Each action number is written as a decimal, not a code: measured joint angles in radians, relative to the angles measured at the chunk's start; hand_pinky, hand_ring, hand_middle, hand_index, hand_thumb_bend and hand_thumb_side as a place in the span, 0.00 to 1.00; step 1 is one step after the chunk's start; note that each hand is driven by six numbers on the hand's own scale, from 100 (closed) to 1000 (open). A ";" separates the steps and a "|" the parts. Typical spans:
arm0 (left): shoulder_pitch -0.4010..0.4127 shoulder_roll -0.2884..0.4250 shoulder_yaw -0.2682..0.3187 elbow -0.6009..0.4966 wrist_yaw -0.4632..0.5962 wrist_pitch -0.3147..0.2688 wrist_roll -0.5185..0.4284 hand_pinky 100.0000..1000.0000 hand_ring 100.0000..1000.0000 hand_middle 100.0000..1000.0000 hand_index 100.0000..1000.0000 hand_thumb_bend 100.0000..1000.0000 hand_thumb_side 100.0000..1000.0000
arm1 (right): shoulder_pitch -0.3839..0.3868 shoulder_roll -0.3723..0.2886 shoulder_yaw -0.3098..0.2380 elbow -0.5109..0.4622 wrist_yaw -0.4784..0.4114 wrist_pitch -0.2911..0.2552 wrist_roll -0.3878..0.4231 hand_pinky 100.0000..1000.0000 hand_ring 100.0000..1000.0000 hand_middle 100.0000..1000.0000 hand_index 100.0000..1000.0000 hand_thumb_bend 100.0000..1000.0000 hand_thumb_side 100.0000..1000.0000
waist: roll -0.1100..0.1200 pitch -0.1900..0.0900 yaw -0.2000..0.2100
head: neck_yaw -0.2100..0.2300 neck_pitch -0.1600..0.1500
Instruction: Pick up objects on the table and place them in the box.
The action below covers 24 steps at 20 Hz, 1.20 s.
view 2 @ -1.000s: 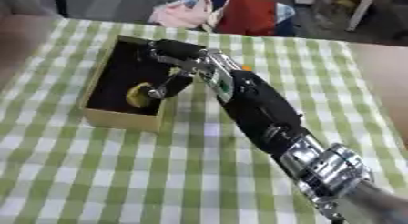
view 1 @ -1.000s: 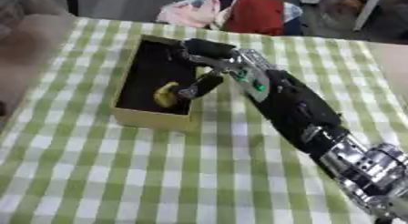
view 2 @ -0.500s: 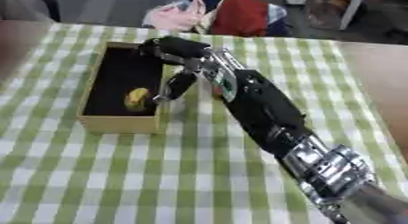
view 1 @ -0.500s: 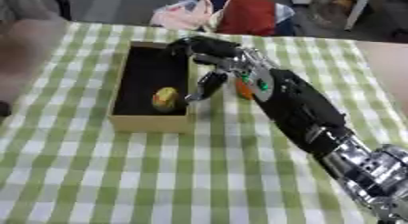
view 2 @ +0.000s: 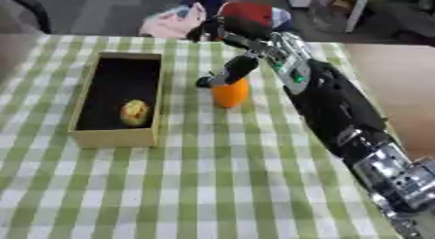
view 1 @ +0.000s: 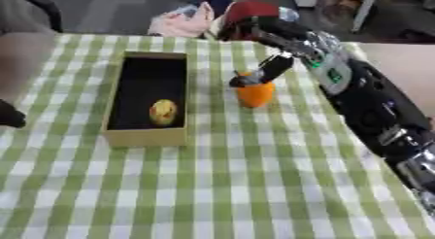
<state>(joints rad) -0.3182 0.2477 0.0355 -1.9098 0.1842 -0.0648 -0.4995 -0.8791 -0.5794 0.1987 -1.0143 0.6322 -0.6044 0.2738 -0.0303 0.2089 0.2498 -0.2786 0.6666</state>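
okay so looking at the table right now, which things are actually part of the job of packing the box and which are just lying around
Part of the job:
- box
- yellow object already lying in the box
- orange object on the checked cloth, to the right of the box
- right hand, reaching down at the orange object

Just lying about:
- pink bundle beyond the table's far edge
- red item beside it

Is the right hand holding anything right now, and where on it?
Not clearly. The right hand reaches down onto the top of the orange object; whether it actually grips cannot be told.

yellow fruit (view 1: pixel 163 111) in box (view 1: pixel 149 136), orange object (view 1: pixel 255 94) beside
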 measured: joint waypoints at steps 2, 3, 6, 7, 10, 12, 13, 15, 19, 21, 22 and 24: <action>0.001 0.000 0.000 0.000 -0.001 -0.001 0.001 0.66 0.64 0.58 0.75 0.00 0.61 | 0.010 -0.002 -0.007 0.025 0.039 0.003 -0.007 0.70 0.87 0.72 0.85 0.50 0.53 | 0.004 0.001 -0.003 | 0.001 0.000; 0.001 0.000 0.000 0.000 -0.002 -0.002 0.001 0.66 0.64 0.58 0.75 0.00 0.61 | 0.014 -0.002 -0.012 0.039 0.061 0.004 -0.015 0.70 0.87 0.72 0.84 0.49 0.53 | 0.006 0.001 -0.003 | 0.001 0.000; 0.002 0.000 0.000 0.000 -0.005 -0.003 0.001 0.66 0.64 0.58 0.75 0.00 0.62 | 0.017 -0.001 -0.022 0.081 0.124 0.002 -0.045 0.70 0.86 0.72 0.81 0.48 0.51 | 0.011 0.001 0.000 | 0.001 0.000; 0.003 0.000 0.000 0.000 -0.006 -0.005 0.000 0.66 0.64 0.58 0.75 0.00 0.62 | 0.017 -0.001 -0.026 0.094 0.144 0.001 -0.056 0.70 0.86 0.72 0.80 0.48 0.50 | 0.012 0.001 0.003 | 0.001 0.000; 0.007 0.000 0.000 0.000 -0.008 -0.006 -0.001 0.66 0.64 0.58 0.75 0.00 0.62 | 0.018 0.006 -0.029 0.127 0.194 -0.003 -0.086 0.70 0.86 0.71 0.75 0.45 0.44 | 0.015 0.002 0.006 | -0.002 0.000; 0.008 -0.001 0.000 0.000 -0.009 -0.007 -0.002 0.66 0.64 0.58 0.75 0.00 0.62 | 0.018 0.013 -0.032 0.143 0.222 -0.007 -0.103 0.69 0.84 0.69 0.65 0.40 0.30 | 0.018 0.003 0.010 | -0.004 -0.001; 0.009 -0.001 0.000 0.000 -0.009 -0.008 -0.003 0.66 0.64 0.58 0.75 0.00 0.62 | 0.018 0.016 -0.032 0.149 0.233 -0.009 -0.112 0.69 0.84 0.67 0.62 0.39 0.26 | 0.018 0.004 0.010 | -0.005 -0.001; 0.009 -0.001 0.000 0.000 -0.009 -0.008 -0.003 0.66 0.64 0.58 0.75 0.00 0.62 | 0.018 0.021 -0.033 0.154 0.255 -0.011 -0.134 0.67 0.82 0.63 0.52 0.37 0.13 | 0.018 0.006 0.010 | -0.006 -0.001; 0.009 -0.001 0.000 0.000 -0.010 -0.009 -0.003 0.66 0.64 0.58 0.75 0.00 0.62 | 0.018 0.028 -0.037 0.158 0.273 -0.011 -0.190 0.64 0.78 0.53 0.33 0.20 0.00 | 0.018 0.006 0.010 | -0.006 -0.001; 0.009 -0.001 0.000 0.000 -0.010 -0.009 -0.004 0.66 0.64 0.58 0.75 0.00 0.62 | 0.019 0.029 -0.037 0.158 0.270 -0.010 -0.223 0.63 0.77 0.50 0.27 0.10 0.00 | 0.017 0.006 0.010 | -0.006 -0.001; 0.009 -0.001 0.000 0.000 -0.010 -0.009 -0.004 0.66 0.64 0.58 0.75 0.00 0.62 | 0.019 0.029 -0.037 0.155 0.261 -0.009 -0.237 0.63 0.77 0.50 0.27 0.09 0.00 | 0.017 0.006 0.010 | -0.006 -0.001; 0.009 -0.001 0.000 0.000 -0.010 -0.009 -0.004 0.66 0.64 0.58 0.75 0.00 0.62 | 0.016 0.029 -0.033 0.137 0.229 -0.008 -0.254 0.63 0.77 0.49 0.27 0.07 0.00 | 0.015 0.006 0.010 | -0.006 -0.001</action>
<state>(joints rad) -0.3094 0.2466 0.0351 -1.9095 0.1741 -0.0733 -0.5031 -0.8633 -0.5509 0.1655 -0.8772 0.8616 -0.6126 0.0202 -0.0153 0.2151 0.2594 -0.2846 0.6656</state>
